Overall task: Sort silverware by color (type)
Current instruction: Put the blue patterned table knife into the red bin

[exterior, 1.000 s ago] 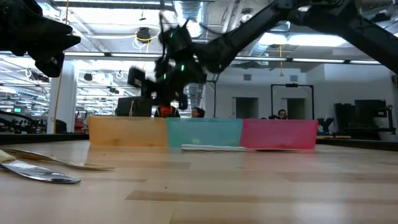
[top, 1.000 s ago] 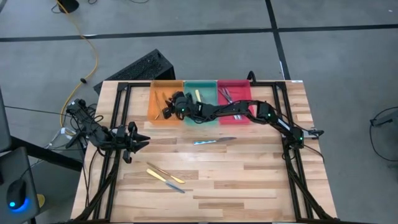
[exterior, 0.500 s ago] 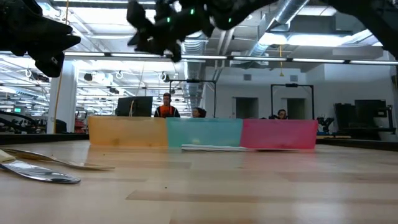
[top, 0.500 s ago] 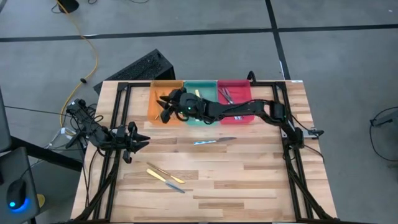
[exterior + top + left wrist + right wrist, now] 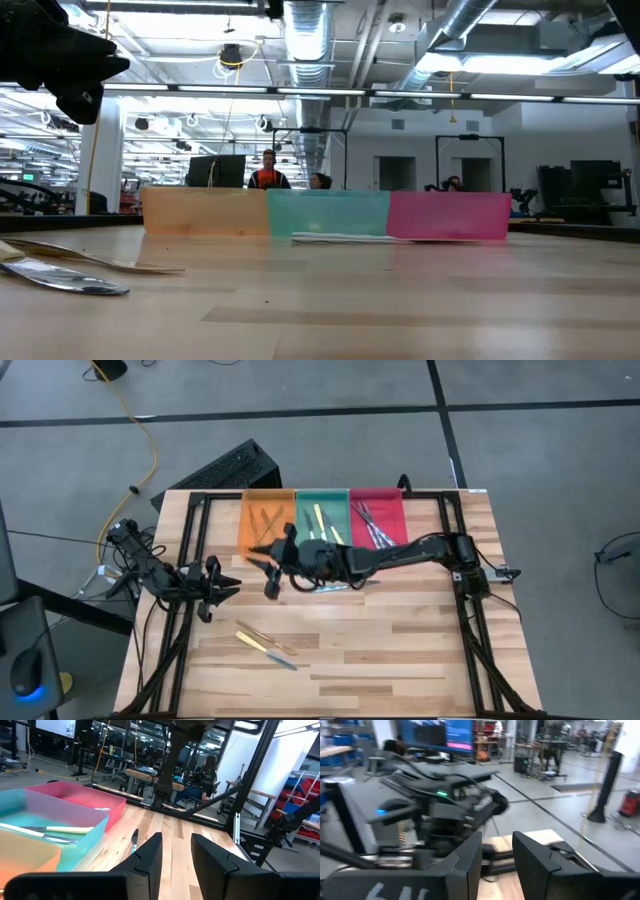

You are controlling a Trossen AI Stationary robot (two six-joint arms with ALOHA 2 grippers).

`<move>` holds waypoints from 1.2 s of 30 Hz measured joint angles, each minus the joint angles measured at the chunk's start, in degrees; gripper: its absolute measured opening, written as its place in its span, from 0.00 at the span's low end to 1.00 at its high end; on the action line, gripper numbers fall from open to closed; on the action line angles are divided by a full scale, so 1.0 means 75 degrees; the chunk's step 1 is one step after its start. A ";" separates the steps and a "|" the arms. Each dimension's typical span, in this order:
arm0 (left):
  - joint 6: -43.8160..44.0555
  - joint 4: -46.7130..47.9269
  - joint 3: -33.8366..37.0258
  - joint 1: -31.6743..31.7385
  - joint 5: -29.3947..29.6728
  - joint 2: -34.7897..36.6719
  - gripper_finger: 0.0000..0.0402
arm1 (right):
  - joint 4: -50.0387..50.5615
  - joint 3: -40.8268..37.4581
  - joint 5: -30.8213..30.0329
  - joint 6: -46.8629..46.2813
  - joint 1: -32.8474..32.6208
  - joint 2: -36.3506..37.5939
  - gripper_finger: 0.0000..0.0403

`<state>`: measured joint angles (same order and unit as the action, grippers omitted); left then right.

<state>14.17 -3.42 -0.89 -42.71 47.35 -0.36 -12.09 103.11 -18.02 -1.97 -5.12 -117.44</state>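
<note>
My right gripper (image 5: 262, 568) (image 5: 497, 852) hangs open and empty high above the table, just near of the orange tray (image 5: 264, 520), pointing toward the left arm. My left gripper (image 5: 228, 582) (image 5: 176, 851) waits open at the table's left side. Bronze utensils (image 5: 266, 518) lie in the orange tray, pale yellow ones (image 5: 320, 520) in the green tray (image 5: 305, 510), and silver ones (image 5: 368, 520) in the red tray (image 5: 392, 510). A silver knife (image 5: 340, 237) (image 5: 134, 840) lies flat in front of the trays, partly under my right arm. Two more utensils (image 5: 266, 642) (image 5: 70, 272) lie near the left front.
The three trays stand side by side along the table's far edge. My right arm (image 5: 400, 555) stretches across the table in front of them. Black frame rails (image 5: 185, 610) run along both sides. People sit in the room beyond the table (image 5: 268, 170).
My right gripper has drawn back from over the orange tray toward the near edge and has risen, leaving the top of the low view. The orange and green trays' contents now show uncovered. The utensils on the table have stayed put.
</note>
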 joint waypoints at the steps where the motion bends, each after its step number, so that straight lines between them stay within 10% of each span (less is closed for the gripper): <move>1: 0.0000 0.0000 0.0000 0.0002 0.0000 0.0000 0.22 | 0.0007 0.0000 0.0000 0.0078 -0.0100 0.0035 0.33; 36: -0.0003 -0.0002 0.0000 -0.0001 -0.0002 0.0000 0.22 | 0.4733 -0.0006 -0.0789 0.0728 -0.1950 0.0315 0.33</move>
<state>14.15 -3.44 -0.89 -42.72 47.33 -0.36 23.40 103.07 -23.93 3.49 -19.75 -115.08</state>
